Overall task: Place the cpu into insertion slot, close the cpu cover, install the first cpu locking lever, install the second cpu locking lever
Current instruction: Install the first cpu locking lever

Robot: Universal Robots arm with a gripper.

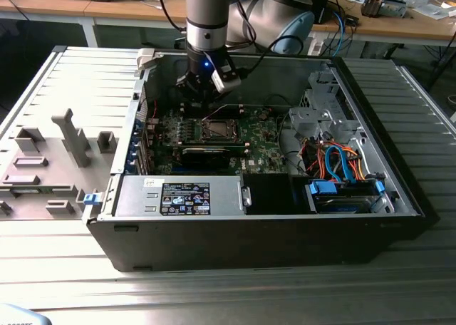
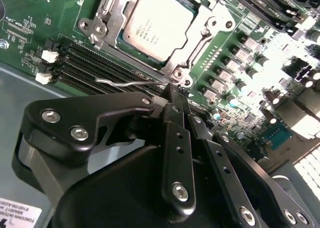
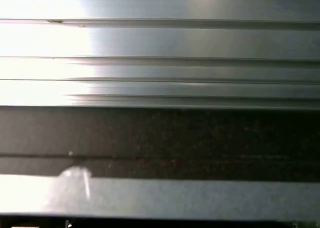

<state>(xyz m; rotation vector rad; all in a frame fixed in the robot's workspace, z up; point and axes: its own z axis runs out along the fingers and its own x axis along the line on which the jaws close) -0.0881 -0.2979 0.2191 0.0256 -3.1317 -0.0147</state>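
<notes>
The cpu [image 2: 157, 23] lies flat in the insertion slot [image 1: 216, 130] on the green motherboard, its silver-grey top facing up. The cpu cover [image 2: 196, 44] is down around it as a silvery frame. A thin wire locking lever [image 2: 125, 81] sticks up and out from the socket's corner over the memory slots. My gripper [image 2: 173, 90] is shut, with its black fingertips together right at the lever's end near the socket corner. I cannot tell whether they pinch the wire. In the exterior view the gripper [image 1: 203, 90] hangs inside the open case, just behind the socket.
Black memory slots [image 2: 85, 68] run under the lever. A long black memory module [image 1: 206, 156] lies in front of the socket. The power supply [image 1: 178, 197] and the drive cage with coloured cables [image 1: 335, 161] fill the case's front. A grey fixture tray [image 1: 50, 161] sits at the exterior view's left.
</notes>
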